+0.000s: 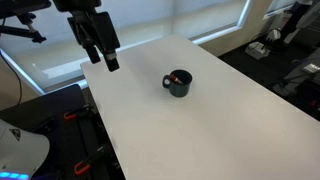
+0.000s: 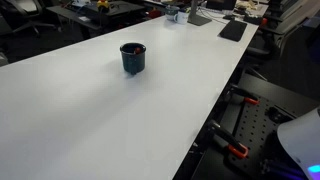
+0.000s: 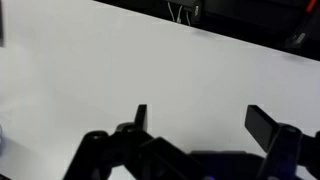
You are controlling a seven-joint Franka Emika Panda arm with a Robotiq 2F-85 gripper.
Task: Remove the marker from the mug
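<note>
We see the black end effector [image 1: 106, 60] hanging above the near corner of the long white worktop [image 1: 200, 130], its two fingers [image 3: 140, 116] spread wide with nothing between them. In the wrist view the pale worktop surface [image 3: 150, 60] shows past the fingers.

The small dark blue-black round mug [image 1: 179, 85] stands upright on the worktop, well apart from the end effector, lower than it and farther along the surface. Its side handle [image 1: 165, 82] faces back toward the end effector. The thin reddish-orange marker [image 1: 176, 76] sits inside the mug [image 2: 130, 46], showing just at the rim; it also shows in the exterior view from the far side, in the mug [image 2: 132, 59].

Much farther from the end effector than the mug, a flat black slab [image 2: 232, 30] lies at the end of the worktop [image 2: 110, 120]. Black clamps with orange tips [image 2: 235, 150] sit beside the worktop's edge.
</note>
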